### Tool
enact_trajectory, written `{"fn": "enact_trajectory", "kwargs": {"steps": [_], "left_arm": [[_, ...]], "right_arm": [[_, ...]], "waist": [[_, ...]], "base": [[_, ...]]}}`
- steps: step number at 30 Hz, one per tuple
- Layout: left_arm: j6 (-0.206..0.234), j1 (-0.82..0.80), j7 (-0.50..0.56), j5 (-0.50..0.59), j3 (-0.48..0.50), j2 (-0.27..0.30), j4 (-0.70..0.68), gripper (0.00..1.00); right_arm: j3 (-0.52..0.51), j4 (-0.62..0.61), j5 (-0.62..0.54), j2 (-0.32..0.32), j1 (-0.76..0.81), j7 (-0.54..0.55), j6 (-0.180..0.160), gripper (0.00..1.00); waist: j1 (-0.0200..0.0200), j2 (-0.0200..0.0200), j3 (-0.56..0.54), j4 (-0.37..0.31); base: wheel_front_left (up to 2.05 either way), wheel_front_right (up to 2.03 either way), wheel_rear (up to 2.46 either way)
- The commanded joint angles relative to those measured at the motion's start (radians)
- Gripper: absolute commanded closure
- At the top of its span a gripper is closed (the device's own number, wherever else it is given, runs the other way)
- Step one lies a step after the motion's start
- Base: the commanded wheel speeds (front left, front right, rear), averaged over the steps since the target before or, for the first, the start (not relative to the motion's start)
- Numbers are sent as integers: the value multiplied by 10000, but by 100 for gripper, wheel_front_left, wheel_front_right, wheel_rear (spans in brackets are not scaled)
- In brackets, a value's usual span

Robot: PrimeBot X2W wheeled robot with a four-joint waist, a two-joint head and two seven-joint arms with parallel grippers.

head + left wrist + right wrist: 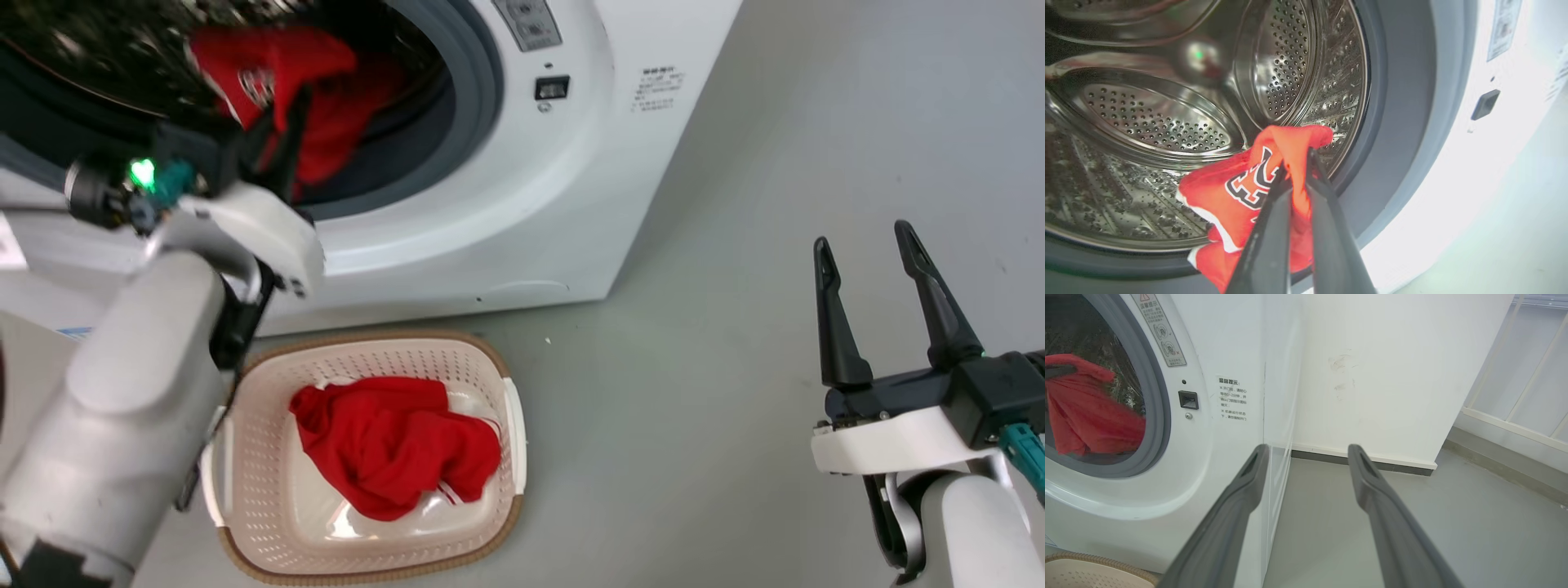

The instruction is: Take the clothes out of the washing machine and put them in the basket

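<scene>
In your head view the left gripper (287,122) reaches into the white washing machine (522,212), its dark fingers pinching a lettered red garment (269,65) at the round grey-gasketed mouth. Below, a second crumpled red garment (392,445) with white edge stripes lies in the perforated cream basket (384,339), and the right gripper (864,237) stands spread over the grey floor (694,408). Your left wrist view adds the shiny perforated steel drum (1147,126) and the white-outlined black lettering, with soft fabric squeezed between the fingers. Your right wrist view adds a white wall (1392,375) and a printed label (1233,398) beside the opening.
</scene>
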Motion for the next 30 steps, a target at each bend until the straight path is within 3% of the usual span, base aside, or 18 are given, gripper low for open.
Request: {"fn": "enact_trajectory", "kwargs": {"steps": [1,11,21,30], "left_arm": [[100,416,-27,104,142,21,-424,100],[454,2411,84,159,212,198,-2574,100],[880,4044,1788,-303,-219,776,-4432,100],[694,4848,3126,-792,-802,920,-4226,100]], "right_arm": [[-55,47,-54,10,140,-20,-11,0],[-391,137,-89,10,563,-20,-11,0],[-464,74,10,10,778,-20,-11,0],[-395,27,42,12,558,-20,-11,0]], "waist": [[2,-1,-393,250],[2,-1,-1217,777],[2,-1,-1526,860],[2,-1,-1151,496]], "base": [[0,0,0],[0,0,0],[0,0,0],[0,0,0]]}}
